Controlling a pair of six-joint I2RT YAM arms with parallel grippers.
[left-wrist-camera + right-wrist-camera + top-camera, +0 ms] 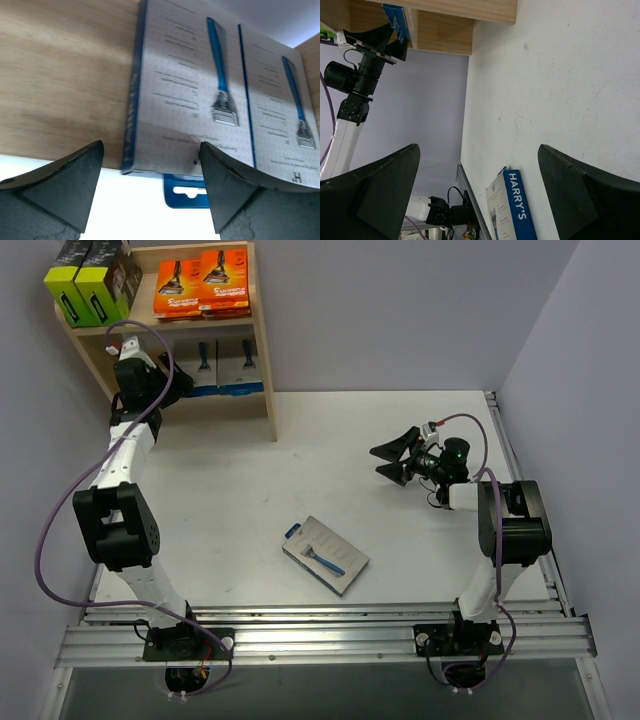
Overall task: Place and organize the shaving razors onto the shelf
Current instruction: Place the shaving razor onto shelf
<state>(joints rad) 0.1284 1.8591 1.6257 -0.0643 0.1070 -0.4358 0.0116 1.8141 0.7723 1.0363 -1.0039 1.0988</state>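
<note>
The left hand (pixel 150 150) gapes wide, gripping nothing, before a flat, matte grey razor card (pixel 185 85) upright in the grained wooden shelf (pixel 265 370); the right hand (pixel 392 460) gapes empty over the table.

Robot lab cell: bare grey walls (pixel 400 310), white table (pixel 330 450), aluminium base rails (pixel 330 640), small wooden shelf (pixel 263 350) of razor packs (pixel 200 285).

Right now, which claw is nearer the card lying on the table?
Right. The right claw hovers just beyond the card, to its right; the left claw is far off at the lower tier of the shelf.
</note>
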